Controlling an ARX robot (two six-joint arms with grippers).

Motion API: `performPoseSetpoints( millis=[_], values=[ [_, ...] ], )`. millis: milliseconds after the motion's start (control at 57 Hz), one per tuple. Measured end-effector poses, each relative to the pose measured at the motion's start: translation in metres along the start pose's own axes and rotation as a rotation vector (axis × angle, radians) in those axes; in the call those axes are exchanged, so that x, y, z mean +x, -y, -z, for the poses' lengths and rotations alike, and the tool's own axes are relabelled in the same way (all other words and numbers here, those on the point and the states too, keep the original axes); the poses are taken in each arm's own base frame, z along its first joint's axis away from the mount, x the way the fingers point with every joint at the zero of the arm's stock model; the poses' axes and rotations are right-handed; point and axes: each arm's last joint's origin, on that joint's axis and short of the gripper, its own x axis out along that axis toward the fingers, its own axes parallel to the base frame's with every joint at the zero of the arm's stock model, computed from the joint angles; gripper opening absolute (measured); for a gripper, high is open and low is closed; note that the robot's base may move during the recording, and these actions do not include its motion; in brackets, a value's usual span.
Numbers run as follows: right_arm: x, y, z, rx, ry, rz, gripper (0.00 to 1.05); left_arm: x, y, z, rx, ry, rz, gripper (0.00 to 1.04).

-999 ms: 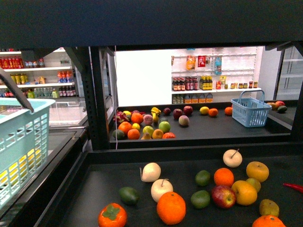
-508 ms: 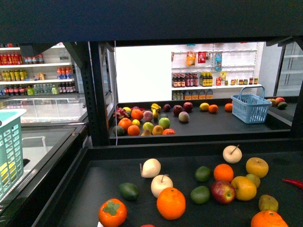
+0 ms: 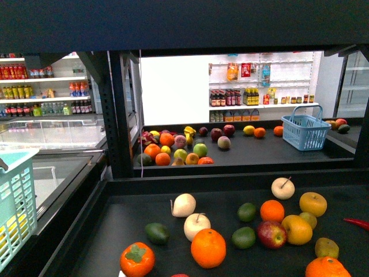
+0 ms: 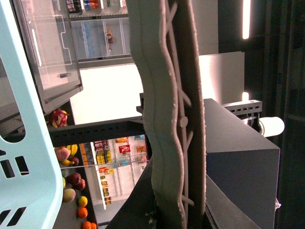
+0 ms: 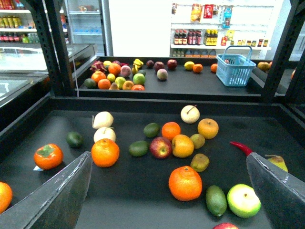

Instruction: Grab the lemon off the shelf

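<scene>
The pale green basket (image 3: 16,210) at the left edge of the front view sat large and high a second ago with a dark handle across it, then dropped lower and further out; now it has crept slightly back in and down.

Open tray floor (image 5: 138,191) between spread fingers (image 5: 62,195); scattered fruit, perhaps limes (image 5: 138,148), ahead.

Blue basket (image 3: 305,133), red chili (image 5: 240,148)
</scene>
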Motion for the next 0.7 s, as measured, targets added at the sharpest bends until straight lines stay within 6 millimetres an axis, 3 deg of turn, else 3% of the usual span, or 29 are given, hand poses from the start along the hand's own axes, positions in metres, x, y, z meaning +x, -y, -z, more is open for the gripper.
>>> performPoseSetpoints(
  millis=[123, 438, 614, 701],
  values=[
    [0.000, 0.000, 0.000, 0.000, 0.000, 0.000, 0.97, 0.000, 0.000, 0.000, 0.002, 0.000, -0.001, 0.12],
    [0.000, 0.000, 0.000, 0.000, 0.000, 0.000, 0.97, 0.000, 0.003, 0.000, 0.001, -0.007, 0.016, 0.67],
    [0.000, 0.000, 0.000, 0.000, 0.001, 0.000, 0.97, -0.029, -0.008, -0.006, 0.199, -0.052, -0.156, 0.97],
    [0.000, 0.000, 0.000, 0.000, 0.001, 0.000, 0.97, -0.030, -0.002, -0.007, 0.278, -0.046, -0.238, 0.97]
  ],
)
